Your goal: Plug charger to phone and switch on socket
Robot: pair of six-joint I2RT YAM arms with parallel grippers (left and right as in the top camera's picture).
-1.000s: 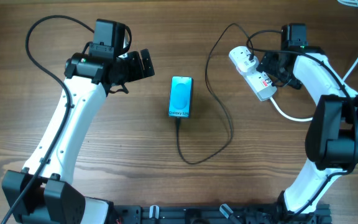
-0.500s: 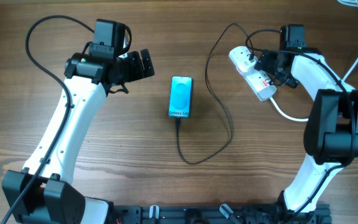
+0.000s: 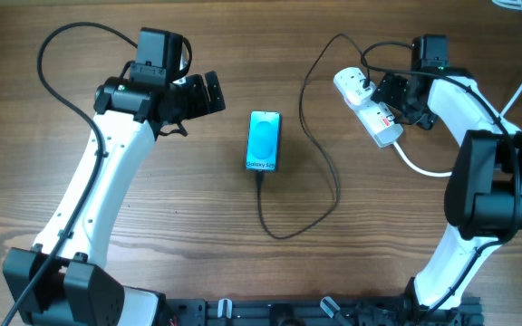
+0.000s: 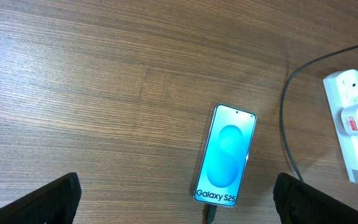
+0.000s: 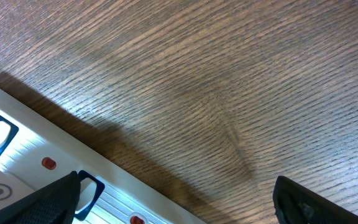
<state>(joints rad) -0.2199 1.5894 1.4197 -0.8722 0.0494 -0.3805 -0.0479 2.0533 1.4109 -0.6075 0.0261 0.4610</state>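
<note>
tabletop (image 3: 179,213): bare brown wood grain, seen from above, with the two arm bases at the near edge.
phone (image 3: 264,140) (image 4: 225,154): lies flat, screen up, near the middle of the table and a little toward the far edge. The screen glows cyan, and the "Galaxy S25" text is at the end facing the near edge.
charger (image 3: 260,199) (image 4: 283,118): a thin black cable. One end meets the near end of the phone. From there it runs toward the near edge, loops to the right, then climbs toward the far edge and bends over to the socket. I cannot tell how firmly either end is seated.
socket (image 3: 381,129) (image 4: 353,140) (image 5: 30,168): a white power strip lying at an angle near the far right corner, well apart from the phone. Small red marks show on its top.
white cord (image 3: 420,167): thick, leaves the socket's nearer end and curves toward the right edge.
left gripper (image 3: 208,92) (image 4: 178,202): hangs above the table just left of the phone, toward the far edge. Its jaws are spread wide and hold nothing.
right gripper (image 3: 395,98) (image 5: 179,202): sits at the socket's right side. Its jaws are spread wide and grip nothing. In the wrist view one fingertip (image 5: 58,199) overlaps the strip's edge, but I cannot tell whether it touches.
</note>
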